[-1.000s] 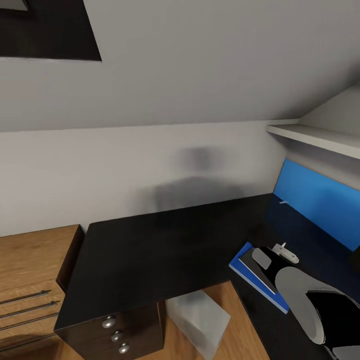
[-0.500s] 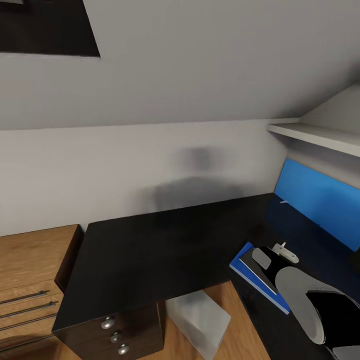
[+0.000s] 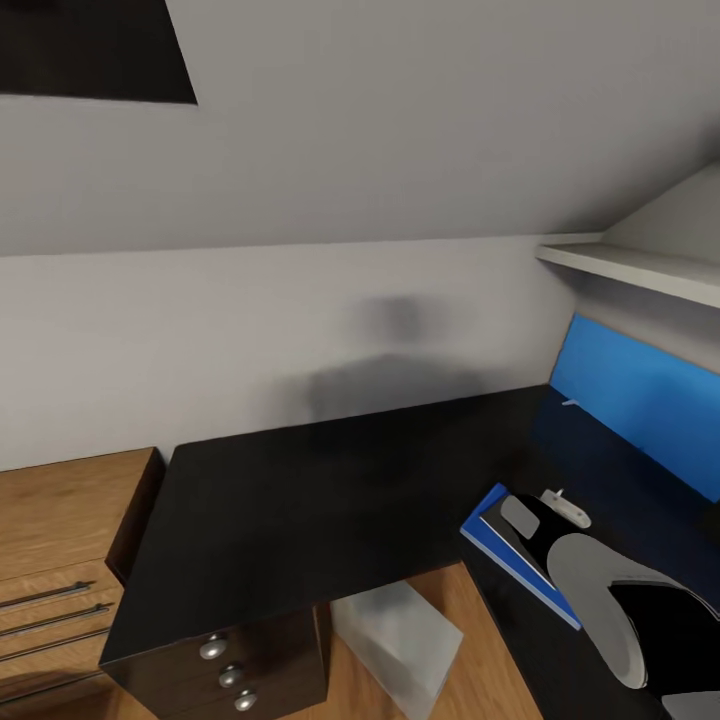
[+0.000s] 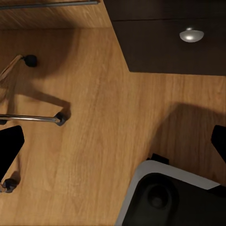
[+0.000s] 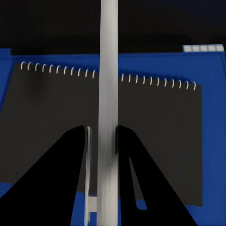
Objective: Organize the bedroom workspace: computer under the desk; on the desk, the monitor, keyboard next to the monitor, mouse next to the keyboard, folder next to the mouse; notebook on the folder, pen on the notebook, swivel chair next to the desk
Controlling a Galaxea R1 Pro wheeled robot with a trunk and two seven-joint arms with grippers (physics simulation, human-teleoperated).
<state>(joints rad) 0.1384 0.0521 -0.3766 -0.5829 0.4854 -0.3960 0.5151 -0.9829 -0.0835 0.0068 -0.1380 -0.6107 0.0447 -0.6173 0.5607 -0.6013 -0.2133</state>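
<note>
Pinching the pen (image 5: pixel 108 94) between the right gripper (image 5: pixel 102 141) fingers, closed on its shaft, you held it over the notebook (image 5: pixel 155 136) on the folder (image 3: pixel 520 570), at the desk's (image 3: pixel 300 510) 4 o'clock, presumably to top the stack

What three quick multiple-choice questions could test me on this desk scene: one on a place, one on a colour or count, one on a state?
1. Where does the notebook lie?
A. on the blue folder
B. on the floor
C. on the shelf

2. How many round silver knobs show on the drawer unit of the desk in the head view?
A. one
B. three
C. five

3. What is the right gripper doing?
A. hanging open
B. clamping the white pen
C. gripping the folder

Answers:
1 A, the spiral-bound notebook has blue folder showing around it.
2 B, three knobs stand in a column.
3 B, both fingers press the pen's sides above the notebook.
</note>
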